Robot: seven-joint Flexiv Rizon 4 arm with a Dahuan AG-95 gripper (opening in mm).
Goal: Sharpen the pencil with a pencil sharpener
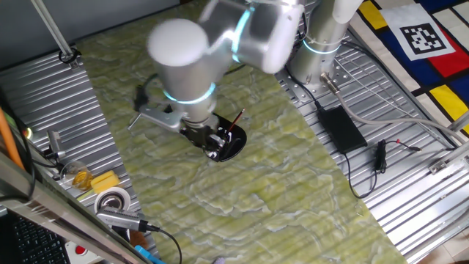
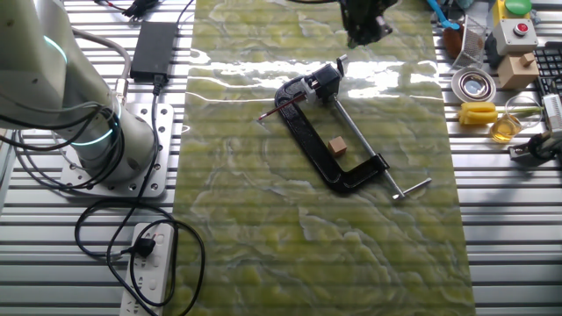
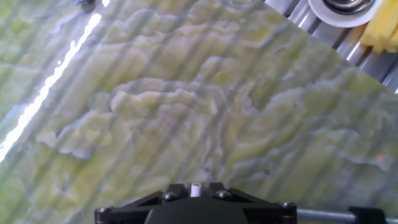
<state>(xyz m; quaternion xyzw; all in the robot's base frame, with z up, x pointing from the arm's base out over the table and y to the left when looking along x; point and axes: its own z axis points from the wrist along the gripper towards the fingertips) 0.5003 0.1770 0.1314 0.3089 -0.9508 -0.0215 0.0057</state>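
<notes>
Hand (image 2: 367, 25) well apart from pencil (image 2: 279, 109)

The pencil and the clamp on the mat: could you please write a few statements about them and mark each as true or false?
1. The pencil lies at the end of the black clamp away from its silver screw handle. True.
2. The tool is holding the pencil. False: it is apart from the pencil, near the edge of the mat.
3. A small brown block sits inside the clamp's frame. True.
4. The clamp rests on the bare metal table. False: it lies on the green mat.
5. A black power adapter lies off the mat, on the table. True.
</notes>
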